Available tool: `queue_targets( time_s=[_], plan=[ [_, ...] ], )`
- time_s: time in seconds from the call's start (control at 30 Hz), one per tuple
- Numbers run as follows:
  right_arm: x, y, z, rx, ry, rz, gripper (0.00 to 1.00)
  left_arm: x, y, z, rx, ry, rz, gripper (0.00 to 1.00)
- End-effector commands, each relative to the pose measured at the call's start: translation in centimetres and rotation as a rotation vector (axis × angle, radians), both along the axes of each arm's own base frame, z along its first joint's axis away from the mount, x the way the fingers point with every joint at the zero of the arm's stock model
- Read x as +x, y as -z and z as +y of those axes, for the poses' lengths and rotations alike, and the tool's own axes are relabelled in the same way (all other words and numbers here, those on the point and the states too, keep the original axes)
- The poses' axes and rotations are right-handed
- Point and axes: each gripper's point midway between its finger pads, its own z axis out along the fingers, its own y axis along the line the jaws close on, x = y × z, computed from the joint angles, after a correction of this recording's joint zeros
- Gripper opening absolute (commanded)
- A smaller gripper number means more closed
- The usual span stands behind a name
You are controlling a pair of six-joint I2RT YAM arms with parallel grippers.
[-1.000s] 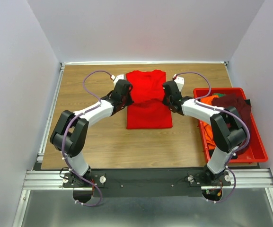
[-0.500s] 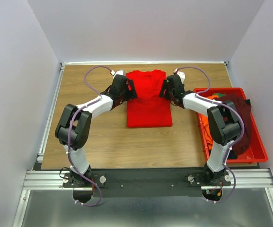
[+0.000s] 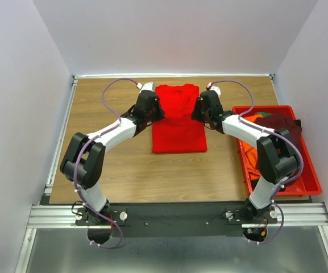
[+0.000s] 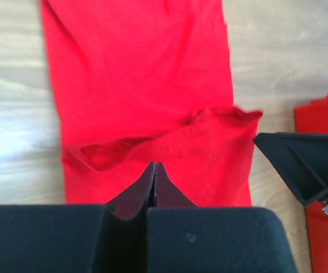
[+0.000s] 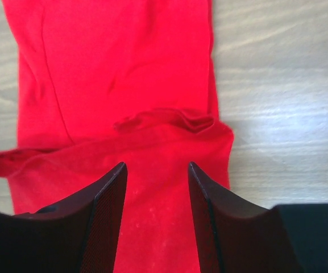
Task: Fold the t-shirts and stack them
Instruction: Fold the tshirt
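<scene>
Red shirt (image 3: 178, 122) lying mid-desk (image 3: 124, 165) as a narrow folded strip, a rumpled fold edge crossing its width. Left end effector (image 4: 154, 170) at the shirt's left edge, fingers pressed shut, pinching nothing visible; right end effector (image 5: 156, 166) at the right edge, jaws parted over the fabric. Orange shirt (image 3: 249, 153) and maroon shirt (image 3: 283, 128) heaped in bin (image 3: 308, 182) at desk's right.
</scene>
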Motion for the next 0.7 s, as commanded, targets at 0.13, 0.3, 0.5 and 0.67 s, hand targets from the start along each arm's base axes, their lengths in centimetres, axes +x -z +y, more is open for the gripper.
queue_targets(
  time_s=[0.13,0.3,0.5,0.67],
  plan=[
    [0.2,4.0,0.5,-0.071,-0.018,0.102,0.54,0.7,6.0,-0.6,0.079,-0.007,0.136,0.00],
    [2.6,4.8,0.6,-0.129,-0.009,0.102,0.53,3.2,7.7,-1.0,0.138,-0.023,0.162,0.00],
    [5.3,6.1,1.6,-0.143,-0.043,0.104,0.53,6.7,8.5,-1.4,0.183,-0.018,0.167,0.00],
    [6.3,6.6,1.7,-0.143,-0.045,0.106,0.54,7.5,9.2,-1.2,0.191,-0.017,0.176,0.00]
  ],
)
